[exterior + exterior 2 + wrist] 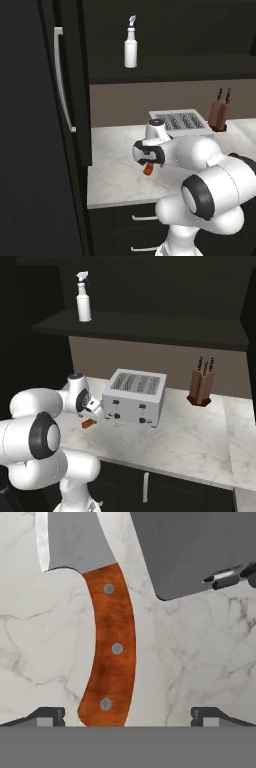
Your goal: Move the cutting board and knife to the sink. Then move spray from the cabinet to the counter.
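The knife point(112, 647) lies flat on the marble counter point(200, 662); it has a curved orange-red handle with three rivets and a broad pale blade point(70, 542). My gripper point(127, 717) hovers low over the handle's butt end, open, with fingertips point(47, 716) wide apart on either side. In the base views the gripper point(148, 161) point(93, 416) points down at the counter, left of the toaster, and the orange handle end point(148, 170) point(87, 424) peeks out beneath it. The white spray point(131, 45) point(83, 298) stands upright on the dark cabinet shelf point(150, 328). The cutting board and the sink are out of view.
A silver toaster point(134, 397) point(180, 122) sits close to the right of the knife; its corner point(200, 552) shows in the hand view. A brown knife block point(201, 383) point(220, 112) stands farther right. The tall black cabinet front with its silver bar handle point(60, 80) rises on the left.
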